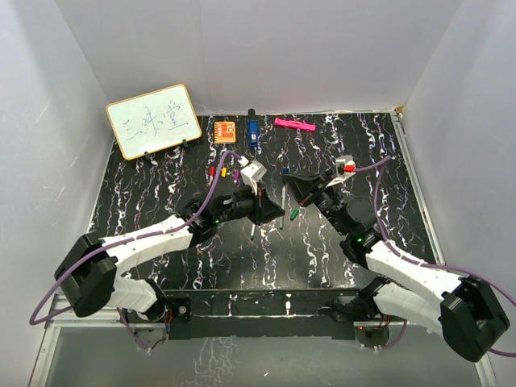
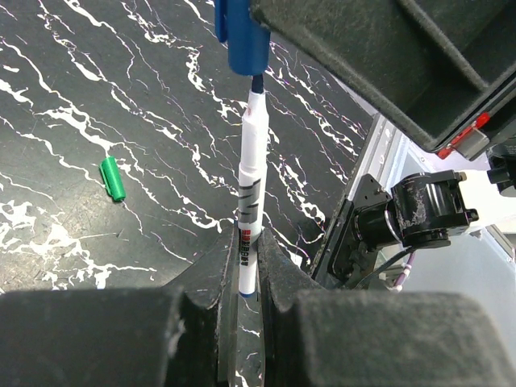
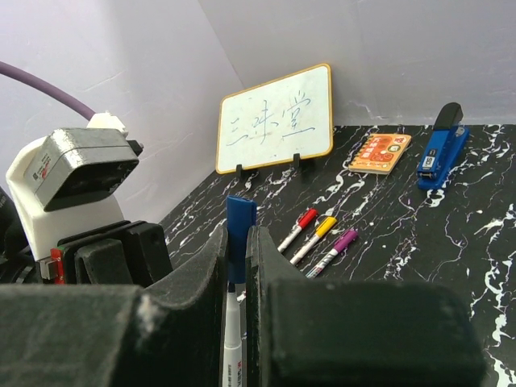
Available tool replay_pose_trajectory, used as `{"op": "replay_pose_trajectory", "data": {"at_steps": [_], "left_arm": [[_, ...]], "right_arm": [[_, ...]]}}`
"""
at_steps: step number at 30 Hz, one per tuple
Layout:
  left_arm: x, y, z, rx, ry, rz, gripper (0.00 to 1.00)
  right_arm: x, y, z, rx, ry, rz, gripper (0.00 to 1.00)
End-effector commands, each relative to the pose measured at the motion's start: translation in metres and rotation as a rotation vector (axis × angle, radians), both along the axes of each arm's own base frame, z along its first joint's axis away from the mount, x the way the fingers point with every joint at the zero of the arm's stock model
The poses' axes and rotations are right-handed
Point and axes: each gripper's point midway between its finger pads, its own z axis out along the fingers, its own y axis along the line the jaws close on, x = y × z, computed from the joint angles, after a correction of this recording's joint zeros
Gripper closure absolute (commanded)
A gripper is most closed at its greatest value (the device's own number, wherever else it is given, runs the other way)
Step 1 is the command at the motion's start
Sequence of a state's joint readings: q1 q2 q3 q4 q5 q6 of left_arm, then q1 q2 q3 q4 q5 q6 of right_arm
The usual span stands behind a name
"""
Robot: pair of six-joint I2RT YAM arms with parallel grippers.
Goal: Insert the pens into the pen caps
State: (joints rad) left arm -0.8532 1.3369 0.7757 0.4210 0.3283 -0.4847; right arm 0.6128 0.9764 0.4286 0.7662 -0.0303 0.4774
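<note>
My left gripper (image 2: 242,250) is shut on the lower barrel of a white pen (image 2: 250,185) with a dark blue tip, held upright. My right gripper (image 3: 236,242) is shut on the blue cap (image 3: 240,222), which also shows in the left wrist view (image 2: 242,40). The pen's tip stands at the cap's mouth, and the tip still shows between cap and barrel. The two grippers meet over the table's middle (image 1: 286,201). A loose green cap (image 2: 113,178) and a loose white pen (image 1: 253,232) lie on the table. Red (image 3: 298,226), yellow (image 3: 314,238) and purple (image 3: 333,251) capped pens lie side by side.
A small whiteboard (image 1: 153,121) stands at the back left. An orange notebook, a blue stapler (image 1: 252,131) and a pink marker (image 1: 293,124) lie along the back edge. White walls enclose the black marbled table (image 1: 161,193).
</note>
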Motion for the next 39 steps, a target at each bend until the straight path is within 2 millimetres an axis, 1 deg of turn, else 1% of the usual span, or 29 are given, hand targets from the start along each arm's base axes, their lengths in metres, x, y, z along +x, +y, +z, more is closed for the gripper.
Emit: {"op": "replay_pose_trajectory", "data": {"at_steps": [1, 11, 20, 30, 35, 39], "left_arm": [[-0.001, -0.003, 0.036, -0.081, -0.066, -0.013, 1.00], [0.001, -0.002, 0.037, -0.081, -0.068, 0.003, 1.00], [0.006, -0.001, 0.038, -0.076, -0.073, 0.027, 1.00], [0.004, 0.001, 0.053, -0.100, -0.097, 0.020, 1.00], [-0.002, -0.002, 0.068, -0.137, -0.104, -0.009, 1.00], [-0.002, 0.000, 0.080, -0.159, -0.117, 0.001, 1.00]], "right_arm": [[-0.003, -0.001, 0.012, 0.028, -0.036, 0.010, 1.00], [-0.005, 0.002, 0.011, 0.033, -0.029, 0.032, 1.00], [-0.008, 0.006, 0.003, 0.028, -0.002, 0.061, 1.00], [-0.009, 0.005, -0.008, 0.004, 0.021, 0.056, 1.00], [-0.008, 0.007, -0.015, -0.009, 0.033, 0.063, 1.00], [-0.009, 0.010, -0.018, -0.017, 0.042, 0.081, 1.00]]}}
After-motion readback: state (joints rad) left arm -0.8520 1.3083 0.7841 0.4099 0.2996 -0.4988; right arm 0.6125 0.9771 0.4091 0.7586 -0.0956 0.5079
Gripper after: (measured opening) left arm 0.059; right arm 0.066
